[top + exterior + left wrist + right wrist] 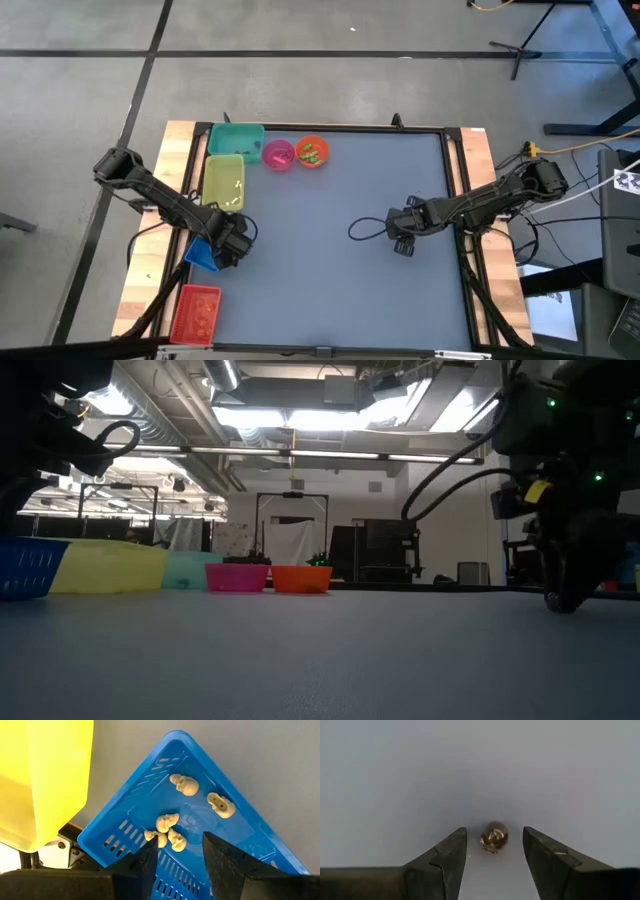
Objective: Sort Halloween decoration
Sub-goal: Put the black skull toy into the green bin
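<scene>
Overhead, the left gripper [228,243] sits at the left-centre of the frame over a blue bin [201,253], while the right gripper [403,242] hovers right of centre above bare table [330,260]. Up close, the left wrist shows spread jaws above 5 pale skull trinkets [168,831] lying in that bin. Finally, the right wrist shows open jaws flanking 1 small brownish trinket [494,837] on the table, untouched.

Five small cream skull trinkets [170,827] lie in the blue bin [240,835] at the tabletop's left edge: three bunched touching near its middle, two apart toward one corner, lying on their sides. One tiny brownish rounded trinket [494,838] rests alone on the bare grey tabletop [480,770], right of centre, toward the right edge.
</scene>
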You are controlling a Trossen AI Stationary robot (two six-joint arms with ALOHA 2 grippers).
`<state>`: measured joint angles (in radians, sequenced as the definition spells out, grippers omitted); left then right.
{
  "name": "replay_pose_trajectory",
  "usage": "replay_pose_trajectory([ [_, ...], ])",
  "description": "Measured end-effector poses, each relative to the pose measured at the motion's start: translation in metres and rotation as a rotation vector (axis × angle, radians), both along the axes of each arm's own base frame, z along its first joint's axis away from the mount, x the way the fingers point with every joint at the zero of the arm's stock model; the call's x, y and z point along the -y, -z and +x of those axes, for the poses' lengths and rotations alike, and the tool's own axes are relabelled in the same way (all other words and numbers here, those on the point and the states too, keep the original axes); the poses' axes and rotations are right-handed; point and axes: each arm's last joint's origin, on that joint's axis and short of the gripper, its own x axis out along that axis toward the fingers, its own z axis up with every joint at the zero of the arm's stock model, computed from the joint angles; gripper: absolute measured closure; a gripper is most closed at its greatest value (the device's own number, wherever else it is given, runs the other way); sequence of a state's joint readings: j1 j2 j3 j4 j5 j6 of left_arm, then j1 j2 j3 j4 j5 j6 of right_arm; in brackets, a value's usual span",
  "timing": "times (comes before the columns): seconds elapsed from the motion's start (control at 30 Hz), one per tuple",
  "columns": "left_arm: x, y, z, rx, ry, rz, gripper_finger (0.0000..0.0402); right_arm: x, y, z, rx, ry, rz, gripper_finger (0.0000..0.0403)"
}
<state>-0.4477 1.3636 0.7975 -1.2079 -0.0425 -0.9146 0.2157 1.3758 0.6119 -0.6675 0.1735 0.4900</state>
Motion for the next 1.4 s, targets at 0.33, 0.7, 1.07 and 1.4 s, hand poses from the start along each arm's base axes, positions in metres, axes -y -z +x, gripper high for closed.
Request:
replay_pose_trajectory([
  [0.33,0.000,0.000,0.001,0.007,0.000,-0.003,0.0264,0.000,0.003,-0.001,0.011,-0.001,0.006,0.0248],
  [0.7,0.000,0.000,0.001,0.008,0.000,-0.004,0.0264,0.000,0.004,-0.001,0.016,-0.003,0.013,0.0339],
  [1.07,0.001,0.000,0.001,0.000,0.028,-0.018,0.0264,-0.002,-0.001,0.005,0.031,-0.008,0.058,0.0324],
  [1.4,0.001,0.000,0.000,-0.014,0.053,-0.040,0.0264,-0.012,-0.022,0.039,0.335,-0.084,0.169,0.0329],
])
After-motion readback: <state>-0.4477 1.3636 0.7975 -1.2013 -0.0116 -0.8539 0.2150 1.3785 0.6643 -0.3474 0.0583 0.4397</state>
